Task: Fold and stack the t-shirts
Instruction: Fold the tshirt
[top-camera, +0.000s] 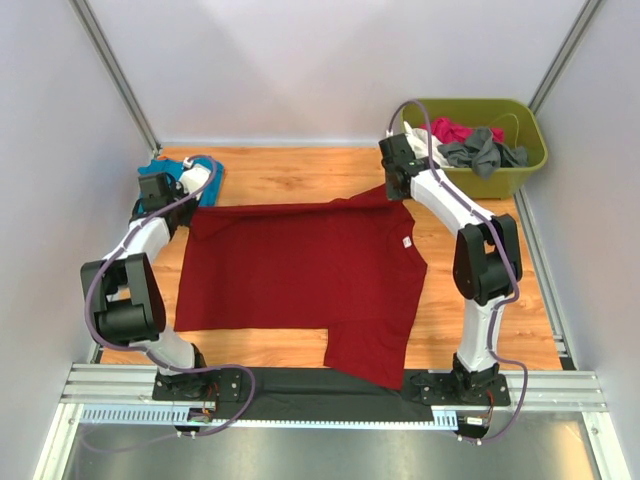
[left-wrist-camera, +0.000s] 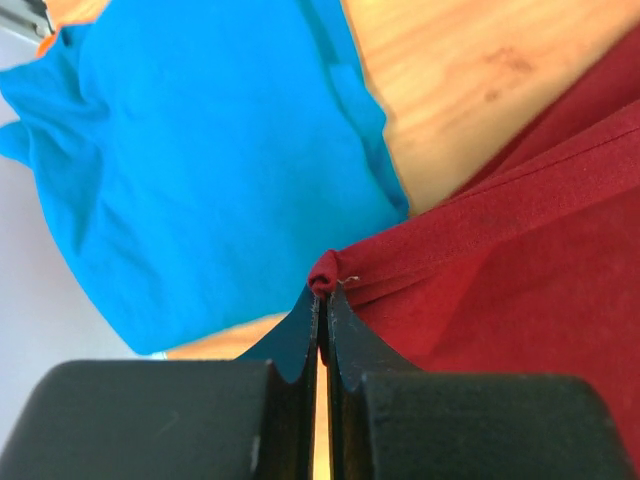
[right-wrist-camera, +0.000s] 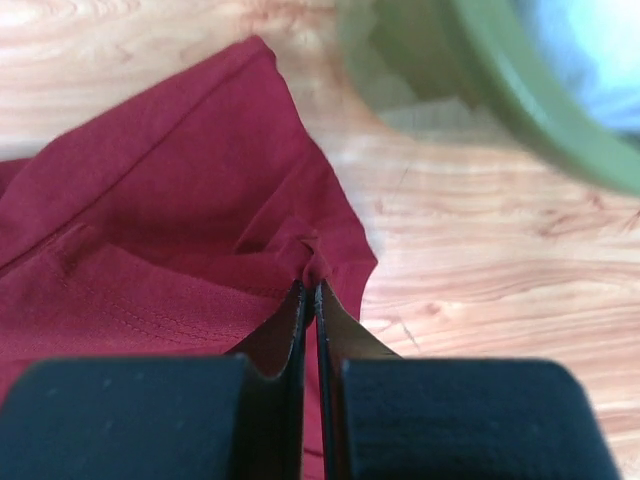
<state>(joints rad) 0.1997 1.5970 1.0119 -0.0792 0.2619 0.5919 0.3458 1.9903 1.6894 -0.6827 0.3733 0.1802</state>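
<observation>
Overhead you see the dark red shirt (top-camera: 300, 270) spread out; your wrist views show the left gripper (left-wrist-camera: 322, 292) and the right gripper (right-wrist-camera: 308, 288) each clamped tight on its edge.

The left arm (top-camera: 125, 290) rises from its base and folds forward along the left side of the dark red shirt (top-camera: 300, 270). Its left hand (left-wrist-camera: 322, 292) sits at the shirt's far left corner, fingers pressed together on a small bunch of cloth. The right arm (top-camera: 485, 260) reaches along the shirt's right side. Its right hand (right-wrist-camera: 308, 292) pinches a fold at the far right corner.
</observation>
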